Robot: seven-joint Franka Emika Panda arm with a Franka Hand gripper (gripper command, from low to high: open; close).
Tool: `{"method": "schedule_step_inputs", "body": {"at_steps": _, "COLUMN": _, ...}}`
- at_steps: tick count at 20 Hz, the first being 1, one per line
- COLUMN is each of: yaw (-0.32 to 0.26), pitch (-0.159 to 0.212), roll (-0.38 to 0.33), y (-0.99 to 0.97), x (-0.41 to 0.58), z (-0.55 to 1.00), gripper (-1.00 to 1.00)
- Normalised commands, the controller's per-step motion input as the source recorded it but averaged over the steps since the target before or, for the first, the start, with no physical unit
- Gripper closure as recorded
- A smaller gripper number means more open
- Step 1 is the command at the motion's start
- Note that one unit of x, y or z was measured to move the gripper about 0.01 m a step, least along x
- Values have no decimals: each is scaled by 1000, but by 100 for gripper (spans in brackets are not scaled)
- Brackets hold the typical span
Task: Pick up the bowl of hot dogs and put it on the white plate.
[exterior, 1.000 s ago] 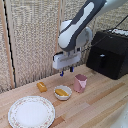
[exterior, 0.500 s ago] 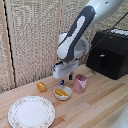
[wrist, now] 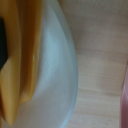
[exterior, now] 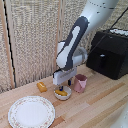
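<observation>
Your claw [exterior: 62,88] sits low over the smooth round hot dog bowl [exterior: 63,93]; the claw is wide open. Glossy yellow-orange hot dogs are in it. The speckled-rimmed white plate [exterior: 31,111] lies near on the wooden counter [exterior: 95,107], pink cup [exterior: 80,83] just beside the bowl.

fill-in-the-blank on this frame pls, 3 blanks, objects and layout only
1. The gripper is down at the hot dog bowl, which sits on the ____ table.
2. The cup beside the bowl is ____ in color.
3. The white plate holds ____ so far.
Missing words: wooden; pink; nothing
</observation>
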Motion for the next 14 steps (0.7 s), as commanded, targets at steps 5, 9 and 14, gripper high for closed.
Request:
{"method": "schedule_step_inputs", "body": {"at_steps": 5, "yaw": 98, "pitch": 0, "roll": 3, "y": -257, "x": 14, "z": -65, "gripper": 100}}
{"method": "schedule_step_inputs", "body": {"at_steps": 9, "yaw": 33, "pitch": 12, "roll": -16, "y": -64, "x": 0, "z": -105, "gripper": 100}}
{"method": "schedule_step_inputs", "body": {"at_steps": 14, "yaw": 0, "pitch": 4, "roll": -75, "y": 11, "x": -99, "z": -157, "gripper": 100}}
